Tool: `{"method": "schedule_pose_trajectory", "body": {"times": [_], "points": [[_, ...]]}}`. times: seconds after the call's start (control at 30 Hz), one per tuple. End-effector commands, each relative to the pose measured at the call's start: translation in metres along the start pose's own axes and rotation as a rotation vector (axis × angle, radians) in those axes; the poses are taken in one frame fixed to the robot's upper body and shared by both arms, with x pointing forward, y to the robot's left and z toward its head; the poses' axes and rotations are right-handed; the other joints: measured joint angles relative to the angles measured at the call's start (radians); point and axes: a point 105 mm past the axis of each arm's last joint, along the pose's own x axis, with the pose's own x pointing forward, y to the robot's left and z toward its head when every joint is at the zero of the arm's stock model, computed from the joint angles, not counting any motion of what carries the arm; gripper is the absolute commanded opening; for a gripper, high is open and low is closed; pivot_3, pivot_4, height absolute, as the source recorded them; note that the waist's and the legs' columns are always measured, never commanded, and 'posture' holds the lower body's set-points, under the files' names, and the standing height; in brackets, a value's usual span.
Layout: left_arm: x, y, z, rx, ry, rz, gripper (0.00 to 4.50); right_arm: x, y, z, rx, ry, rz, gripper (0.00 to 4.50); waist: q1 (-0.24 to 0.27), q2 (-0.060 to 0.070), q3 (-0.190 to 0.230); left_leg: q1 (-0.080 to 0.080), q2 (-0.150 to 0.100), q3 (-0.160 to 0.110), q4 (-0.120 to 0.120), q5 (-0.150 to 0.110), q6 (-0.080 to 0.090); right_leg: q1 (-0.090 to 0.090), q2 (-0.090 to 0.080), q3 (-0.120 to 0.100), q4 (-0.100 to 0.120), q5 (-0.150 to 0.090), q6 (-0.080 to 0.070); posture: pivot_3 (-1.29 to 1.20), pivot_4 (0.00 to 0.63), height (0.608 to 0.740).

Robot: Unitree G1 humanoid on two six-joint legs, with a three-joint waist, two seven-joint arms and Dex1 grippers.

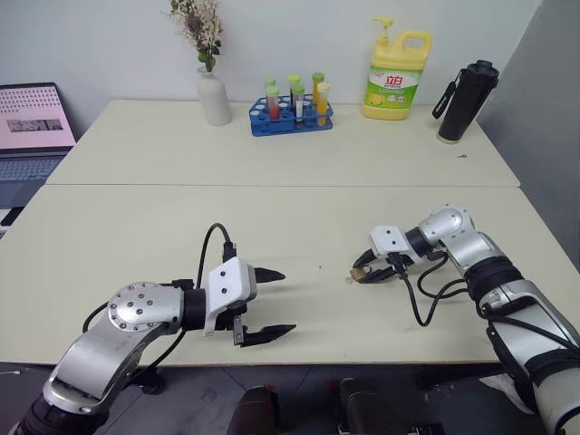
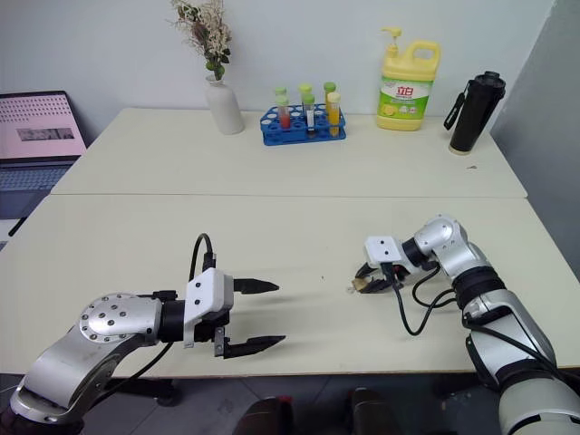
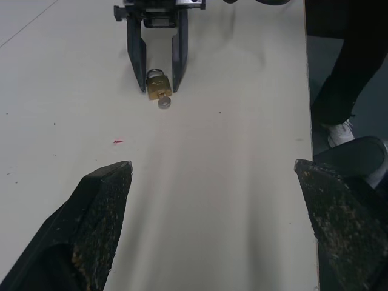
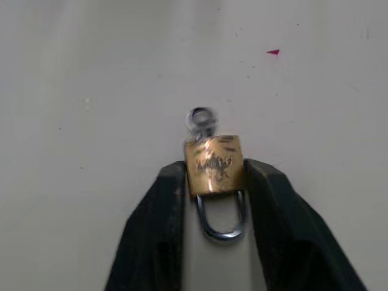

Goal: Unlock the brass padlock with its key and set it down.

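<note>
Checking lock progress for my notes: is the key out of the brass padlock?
No, the key sticks out of the brass padlock at the end opposite its shackle.

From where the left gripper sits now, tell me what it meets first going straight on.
Likely the brass padlock, its key facing the left gripper, held between the right gripper fingers. Bare table lies between; depth unclear.

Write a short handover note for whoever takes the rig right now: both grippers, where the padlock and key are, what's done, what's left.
Right gripper: fingers against both sides of the brass padlock, which lies on the table.
Left gripper: open, empty, hovering above the table's near edge and pointing toward the lock.
The key sits in the lock's end opposite the shackle, which looks closed.
Done: padlock reached and gripped.
Left: turn the key, open the shackle, set the lock down.
</note>
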Motion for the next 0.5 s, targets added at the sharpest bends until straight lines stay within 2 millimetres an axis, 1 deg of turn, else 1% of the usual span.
{"method": "schedule_pose_trajectory", "body": {"times": [0.03, 0.13, 0.2, 0.27, 0.3, 0.37, 0.43, 0.5], "points": [[0.0, 0.006, 0.004, 0.018, -0.021, 0.021, 4.5, -0.001, 0.005, 0.001, -0.022, 0.012, -0.006, 0.94, 0.0, 0.0, 0.0, 0.0, 0.0, 0.0, 0.0, 0.0, 0.0, 0.0, 0.0, 0.0, 0.0, 0.0, 0.0, 0.0, 0.15, 0.74], [0.0, 0.022, 0.002, -0.026, -0.025, 0.1, 4.5, -0.015, -0.007, 0.014, -0.087, 0.014, -0.155, 0.94, 0.002, 0.0, 0.0, -0.001, 0.0, 0.0, 0.0, 0.0, 0.0, 0.0, 0.0, 0.0, 0.0, 0.0, 0.0, 0.0, 0.15, 0.74], [0.002, 0.034, 0.008, -0.061, -0.057, 0.151, 4.5, -0.029, -0.014, 0.024, -0.145, 0.037, -0.296, 0.94, 0.002, 0.0, 0.0, -0.003, 0.0, -0.001, 0.0, 0.0, 0.0, -0.002, 0.0, 0.0, 0.0, 0.0, 0.0, 0.0, 0.15, 0.74], [0.004, 0.04, 0.012, -0.071, -0.072, 0.171, 4.5, -0.038, -0.018, 0.031, -0.178, 0.058, -0.41, 0.94, 0.003, 0.0, 0.0, -0.004, -0.001, -0.001, 0.001, 0.0, 0.0, -0.002, 0.0, -0.001, 0.0, 0.0, 0.0, 0.0, 0.15, 0.74], [0.005, 0.042, 0.014, -0.075, -0.076, 0.175, 4.5, -0.042, -0.021, 0.035, -0.181, 0.057, -0.486, 0.94, 0.003, 0.0, 0.0, -0.004, -0.001, -0.002, 0.001, 0.0, 0.0, -0.002, 0.0, -0.001, 0.0, 0.0, 0.001, 0.0, 0.15, 0.74], [0.009, 0.046, 0.02, -0.08, -0.094, 0.173, 4.5, -0.056, -0.027, 0.039, -0.244, 0.108, -0.658, 0.94, 0.003, 0.0, 0.0, -0.005, -0.001, -0.002, 0.001, 0.0, 0.0, -0.002, 0.0, -0.001, -0.001, 0.0, 0.001, 0.0, 0.15, 0.74], [0.012, 0.049, 0.025, -0.078, -0.11, 0.169, 4.5, -0.064, -0.025, 0.041, -0.291, 0.149, -0.747, 0.94, 0.004, 0.0, 0.0, -0.005, -0.001, -0.002, 0.0, 0.0, 0.0, -0.002, 0.0, -0.002, -0.001, 0.0, 0.001, 0.0, 0.15, 0.74], [0.017, 0.056, 0.033, -0.082, -0.131, 0.172, 4.5, -0.068, -0.019, 0.045, -0.348, 0.185, -0.829, 0.94, 0.004, 0.0, 0.0, -0.005, -0.002, -0.002, 0.0, 0.0, 0.0, -0.002, 0.0, -0.001, -0.001, -0.001, 0.001, 0.0, 0.15, 0.74]]}}
